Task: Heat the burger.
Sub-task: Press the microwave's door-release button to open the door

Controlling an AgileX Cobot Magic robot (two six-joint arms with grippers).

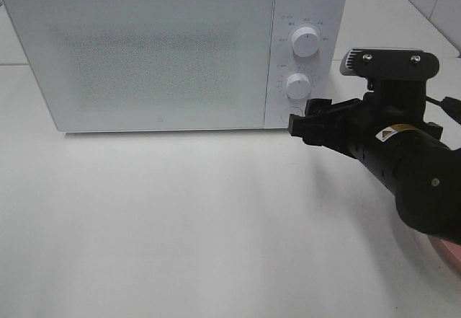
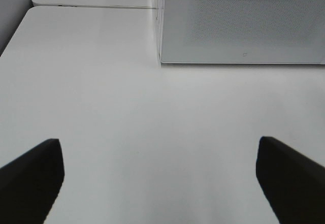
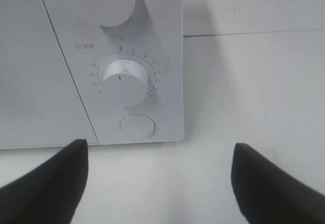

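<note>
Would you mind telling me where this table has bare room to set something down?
The broad stretch of table in front of the microwave door is bare, through to the near edge. It is crowded on the right: the right gripper hangs open before the knobs, its arm covering that corner, with a pink plate edge beneath.

There's a pink plate (image 1: 446, 252) toward the tabletop's front right corner, mostly behind the right arm (image 1: 414, 174), the rest cut by the frame. The microwave (image 1: 144, 58) door is opaque, inside unseen. The dial markings (image 1: 292, 24) are readable in the right wrist view. On the left gripper (image 2: 158, 147), only two dark fingertips show.
</note>
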